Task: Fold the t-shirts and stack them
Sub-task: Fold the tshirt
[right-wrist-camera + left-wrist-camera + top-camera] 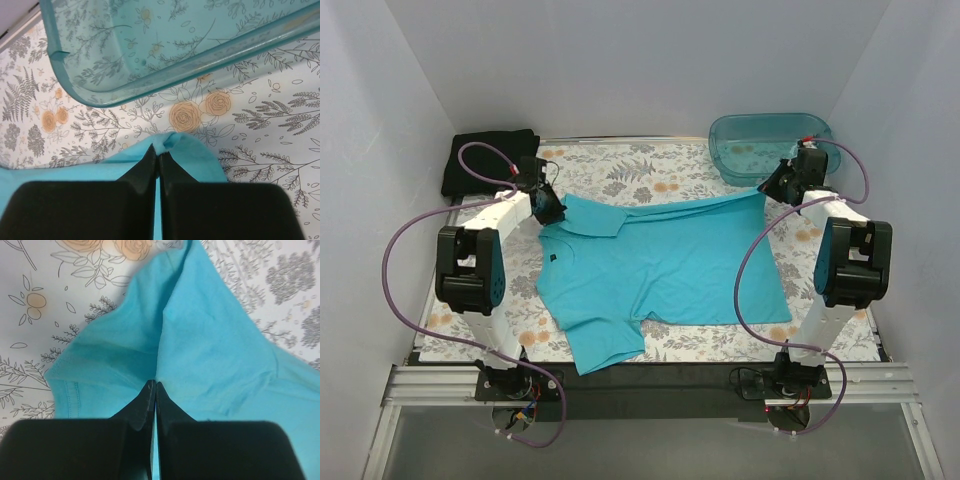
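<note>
Your two arms reach toward the counter's (pixel 620 165) far edge: left claw (pixel 554 212) and right claw (pixel 769 189) each pinched on the turquoise t-shirt's (pixel 665 265) far edge.

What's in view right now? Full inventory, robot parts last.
turquoise t-shirt: one, turquoise, spread mid-table
black t-shirt: one, black, far left corner
tub: one, translucent teal, far right corner
table cover: one, white floral print, under everything
cables: two, purple, one looping along each arm
left arm: one, white and black, near left
right arm: one, white and black, near right
left gripper: one, black, shut on the turquoise t-shirt's far left edge
right gripper: one, black, shut on its far right corner
</note>
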You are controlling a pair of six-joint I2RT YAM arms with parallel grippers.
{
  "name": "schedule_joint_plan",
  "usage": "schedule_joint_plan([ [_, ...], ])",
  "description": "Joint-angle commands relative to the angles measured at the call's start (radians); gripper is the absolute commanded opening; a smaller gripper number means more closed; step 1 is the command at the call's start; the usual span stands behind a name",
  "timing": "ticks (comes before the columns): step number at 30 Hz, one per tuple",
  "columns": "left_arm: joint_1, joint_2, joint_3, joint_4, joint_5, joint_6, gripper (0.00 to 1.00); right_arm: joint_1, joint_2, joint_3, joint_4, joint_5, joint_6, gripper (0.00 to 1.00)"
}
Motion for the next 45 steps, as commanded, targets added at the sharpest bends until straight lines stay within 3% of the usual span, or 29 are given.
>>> schedule_joint_plan([
  [1, -0.003, -0.098, 0.057, -0.046, -0.023, -0.02, 0.0, -0.011, -0.07, -0.003, 0.031, -0.011, -0.011, 0.02],
  [17, 0.02, -0.324, 0.072, -0.121, -0.01, -0.126, 0.0, -0.019, -0.105, -0.002, -0.057, -0.052, -0.011, 0.01],
  [28, 0.02, -0.468, -0.026, -0.143, 0.114, -0.22, 0.0, -0.019, -0.114, -0.008, -0.115, -0.052, -0.011, 0.01],
  [45, 0.02, -0.586, -0.169, -0.17, 0.042, -0.281, 0.0, -0.021, -0.166, -0.086, -0.203, 0.021, -0.025, 0.01],
])
